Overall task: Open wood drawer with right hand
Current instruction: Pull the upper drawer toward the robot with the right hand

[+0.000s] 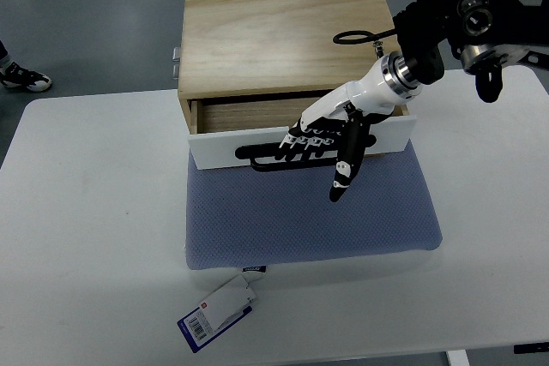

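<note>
The right hand is reaching in from the far right, its fingers curling into the drawer's black handle. The drawer is sitting slightly open from the box, on a blue mat.

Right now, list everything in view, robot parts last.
wood drawer box: one, light wood, back of table
drawer front: one, white with black handle slot, pulled partly out
cushion: one, blue-grey, under the box
tag: one, white and blue, front of cushion
table: one, white
shoe: one, dark, floor at left edge
right hand: one, white and black, fingers curled into handle slot, thumb pointing down
</note>
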Controlling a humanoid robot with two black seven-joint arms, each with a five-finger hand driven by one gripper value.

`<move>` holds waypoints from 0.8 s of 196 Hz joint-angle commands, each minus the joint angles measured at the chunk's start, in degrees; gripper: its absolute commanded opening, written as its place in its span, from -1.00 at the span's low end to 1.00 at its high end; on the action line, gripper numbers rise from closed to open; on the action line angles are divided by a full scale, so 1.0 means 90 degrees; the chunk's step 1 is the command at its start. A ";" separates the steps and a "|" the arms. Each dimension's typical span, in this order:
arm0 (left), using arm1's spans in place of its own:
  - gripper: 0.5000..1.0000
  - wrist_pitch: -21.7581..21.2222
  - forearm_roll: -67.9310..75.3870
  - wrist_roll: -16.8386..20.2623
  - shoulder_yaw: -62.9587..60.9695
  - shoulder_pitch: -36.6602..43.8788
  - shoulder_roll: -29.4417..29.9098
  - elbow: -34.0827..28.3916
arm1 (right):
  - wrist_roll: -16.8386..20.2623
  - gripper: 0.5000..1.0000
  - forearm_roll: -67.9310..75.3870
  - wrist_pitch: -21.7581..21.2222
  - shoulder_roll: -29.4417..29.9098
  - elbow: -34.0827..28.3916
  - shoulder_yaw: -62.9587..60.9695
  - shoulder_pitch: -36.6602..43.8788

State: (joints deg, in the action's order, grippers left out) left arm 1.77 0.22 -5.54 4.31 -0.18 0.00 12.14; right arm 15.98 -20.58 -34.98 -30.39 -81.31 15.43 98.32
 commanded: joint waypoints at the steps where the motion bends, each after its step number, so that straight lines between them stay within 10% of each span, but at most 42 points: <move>1: 1.00 -0.0002 0.0005 0.0000 0.0000 0.0000 0.0000 -0.0002 | 0.0002 0.78 -0.0009 -0.0002 -0.0022 -0.0058 0.0034 -0.0026; 157: 1.00 -0.0002 0.0005 0.0000 0.0000 0.0000 0.0000 0.0008 | 0.0002 0.78 0.0245 -0.0002 -0.0246 -0.0399 0.0073 0.0189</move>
State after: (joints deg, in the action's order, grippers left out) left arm 1.75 0.28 -5.54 4.31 -0.18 0.00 12.22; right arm 16.01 -18.83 -35.02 -32.36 -83.93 16.13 98.93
